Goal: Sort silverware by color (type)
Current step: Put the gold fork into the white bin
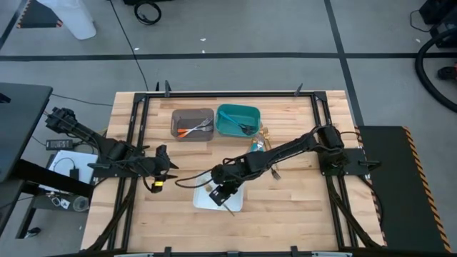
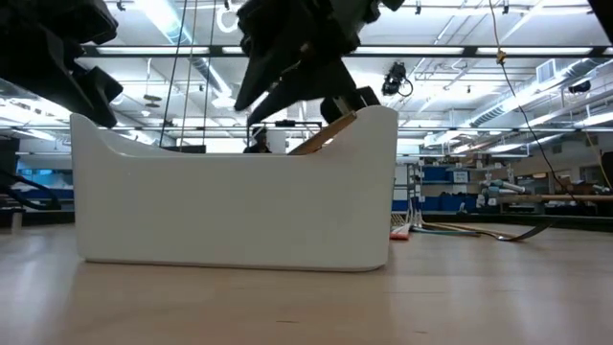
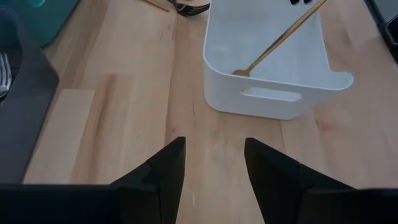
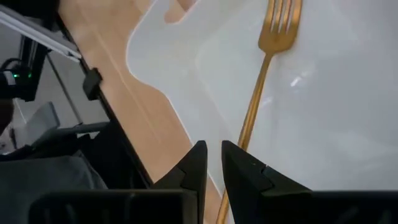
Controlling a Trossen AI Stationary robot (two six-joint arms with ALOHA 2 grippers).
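A gold fork (image 4: pixel 261 81) lies in the white tray (image 3: pixel 273 93) at the table's near middle. Its tines rest on the tray floor and its handle (image 2: pixel 321 137) leans up over the tray's rim. My right gripper (image 4: pixel 213 155) hangs over the tray, slanting down, with a narrow gap between its fingers and nothing in it. The fork's handle runs past just beside one finger. My left gripper (image 3: pixel 214 168) waits open above the bare wood to the left of the tray (image 1: pixel 235 203), holding nothing.
At the far middle, a grey bin (image 1: pixel 193 123) holds orange-handled pieces and a teal bin (image 1: pixel 238 119) holds darker ones. Loose silverware (image 1: pixel 260 145) lies on the wood right of the tray, under the right arm. Black frame rails run along the table's sides.
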